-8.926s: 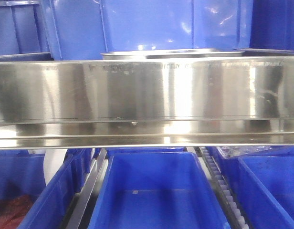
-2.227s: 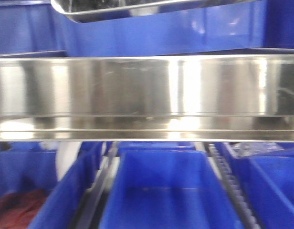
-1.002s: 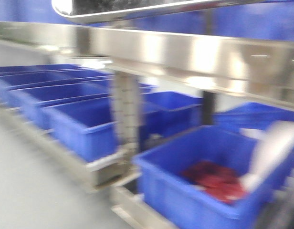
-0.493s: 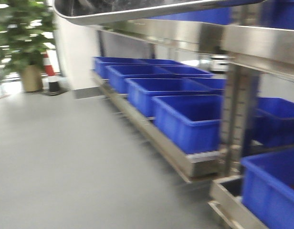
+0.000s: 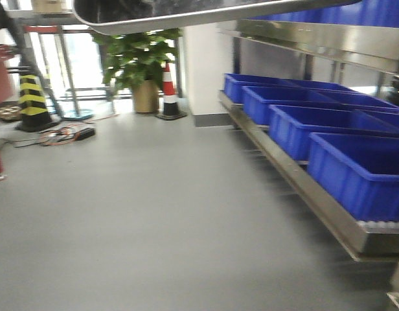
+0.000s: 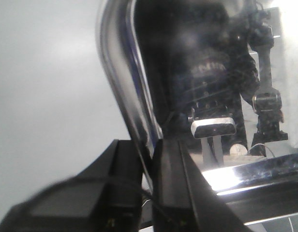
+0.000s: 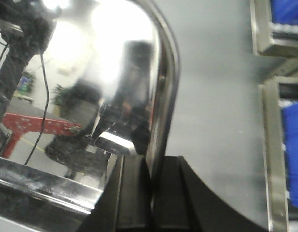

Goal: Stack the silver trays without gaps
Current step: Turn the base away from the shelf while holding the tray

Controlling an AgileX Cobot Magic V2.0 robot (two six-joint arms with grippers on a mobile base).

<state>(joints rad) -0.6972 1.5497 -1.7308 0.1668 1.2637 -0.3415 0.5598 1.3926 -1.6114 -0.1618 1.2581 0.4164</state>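
One silver tray (image 5: 186,11) hangs across the top of the front view, with its shiny underside and rounded corner facing me. My left gripper (image 6: 148,147) is shut on the tray's rolled rim (image 6: 117,72), one black finger on each side of the wall. My right gripper (image 7: 150,164) is shut on the rim (image 7: 167,67) at the opposite end in the same way. The tray's mirror-like inside (image 7: 91,72) reflects the arms and the room. No other silver tray is in view.
Blue plastic bins (image 5: 355,168) line a low steel shelf (image 5: 296,188) on the right, under an upper steel rail (image 5: 329,39). Grey floor (image 5: 154,220) spreads left and ahead. A potted plant (image 5: 142,65), a traffic cone (image 5: 169,91), a striped post (image 5: 32,100) and cables (image 5: 63,136) stand at the back.
The front view has swung away from the shelf rail and bins to the open floor and the room's far end. The held tray keeps its place at the top of the view.
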